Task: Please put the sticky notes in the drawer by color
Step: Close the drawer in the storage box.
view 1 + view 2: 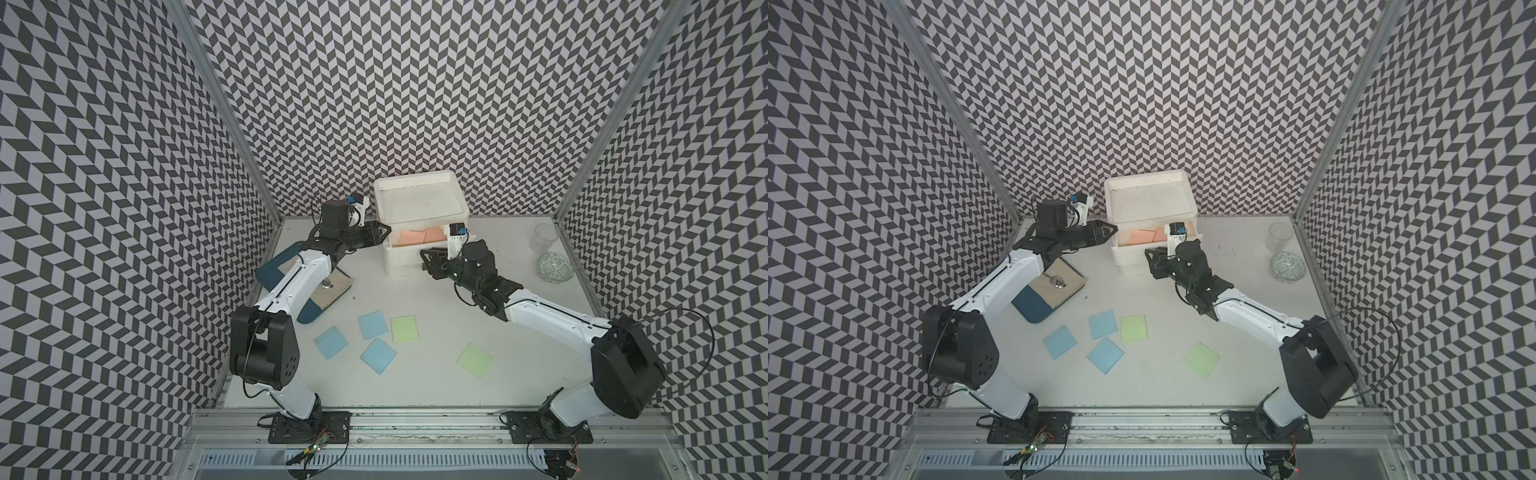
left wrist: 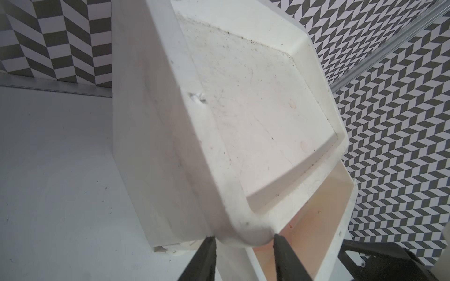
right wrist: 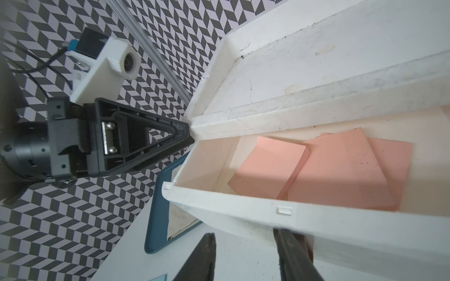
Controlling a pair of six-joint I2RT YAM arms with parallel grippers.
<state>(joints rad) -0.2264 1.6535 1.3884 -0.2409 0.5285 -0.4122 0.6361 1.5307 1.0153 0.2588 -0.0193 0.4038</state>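
The drawer [image 1: 415, 179] is a white box at the back, and its top drawer [image 3: 316, 219] is pulled out. Pink sticky notes [image 3: 341, 170] [image 1: 412, 237] lie inside it. Three blue sticky notes [image 1: 331, 341] [image 1: 372, 324] [image 1: 378, 356] and two green ones [image 1: 403, 328] [image 1: 476, 360] lie flat on the table in front. My left gripper [image 2: 244, 237] [image 1: 388, 230] is open and straddles the box's front left top corner, both tips touching it. My right gripper [image 3: 243, 232] [image 1: 424, 256] is open just below the pulled-out drawer front, with one finger against the brown handle [image 3: 308, 243].
A dark blue tray [image 1: 270, 274] with a beige cloth [image 1: 332, 291] lies under my left arm. A clear glass [image 1: 544, 237] and a patterned bowl [image 1: 555, 268] stand at the back right. Patterned walls close in three sides.
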